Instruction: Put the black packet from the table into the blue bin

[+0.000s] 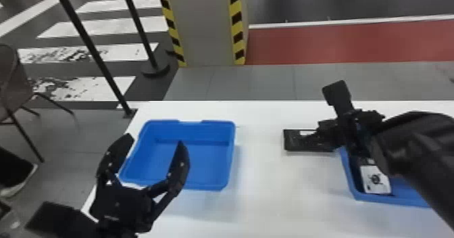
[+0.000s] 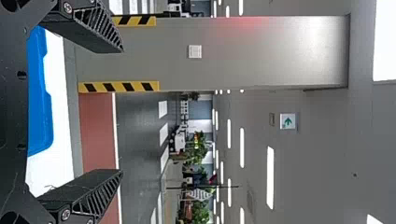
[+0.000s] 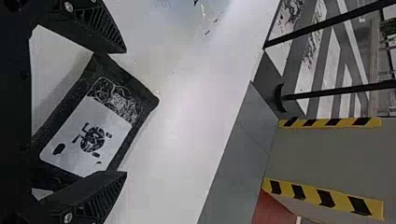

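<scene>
My right gripper [image 1: 326,132] is over the right part of the black packet [image 1: 297,141], which lies on the white table between two blue bins. In the right wrist view the packet [image 3: 88,130], with its white label, lies between the spread fingers of my right gripper [image 3: 126,112]. My left gripper [image 1: 157,139] stands open above the near part of the left blue bin [image 1: 233,152]. The left wrist view shows the open left gripper [image 2: 122,109] beside that bin's edge [image 2: 42,107].
At the right, under my right arm, the second blue bin [image 1: 371,200] holds a black packet with a white label [image 1: 375,180]. Beyond the white table [image 1: 270,200] stand a striped pillar [image 1: 206,24], barrier posts and a chair [image 1: 15,81].
</scene>
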Robot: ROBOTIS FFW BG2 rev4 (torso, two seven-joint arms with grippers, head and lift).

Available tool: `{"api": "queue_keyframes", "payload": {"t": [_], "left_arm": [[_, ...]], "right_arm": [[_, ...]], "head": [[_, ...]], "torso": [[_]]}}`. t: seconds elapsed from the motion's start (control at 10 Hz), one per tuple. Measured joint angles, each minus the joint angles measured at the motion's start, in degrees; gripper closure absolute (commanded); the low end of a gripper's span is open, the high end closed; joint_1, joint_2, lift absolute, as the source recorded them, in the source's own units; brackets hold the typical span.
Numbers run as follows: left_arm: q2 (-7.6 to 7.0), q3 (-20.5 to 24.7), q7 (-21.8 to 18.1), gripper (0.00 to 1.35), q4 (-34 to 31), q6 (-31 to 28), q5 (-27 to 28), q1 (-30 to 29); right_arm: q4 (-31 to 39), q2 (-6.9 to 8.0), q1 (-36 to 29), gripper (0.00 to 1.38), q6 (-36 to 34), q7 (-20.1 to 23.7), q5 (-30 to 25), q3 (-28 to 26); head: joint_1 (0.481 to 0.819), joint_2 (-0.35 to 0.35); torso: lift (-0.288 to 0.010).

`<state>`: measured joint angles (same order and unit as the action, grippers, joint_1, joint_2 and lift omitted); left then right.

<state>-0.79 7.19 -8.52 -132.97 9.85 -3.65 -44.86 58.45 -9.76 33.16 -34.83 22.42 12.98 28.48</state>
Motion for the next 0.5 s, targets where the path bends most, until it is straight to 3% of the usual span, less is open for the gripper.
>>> {"api": "queue_keyframes", "payload": {"t": [0.5], "left_arm": [[0.00,-1.2,0.0,0.11,1.4,0.0,0.0,1.8]], "right_arm": [[-5.5,-0.15,2.4,0.06,0.2,-0.2,1.5,3.5]], "head": [[0.695,0.176]], "torso": [[-0.110]]}}
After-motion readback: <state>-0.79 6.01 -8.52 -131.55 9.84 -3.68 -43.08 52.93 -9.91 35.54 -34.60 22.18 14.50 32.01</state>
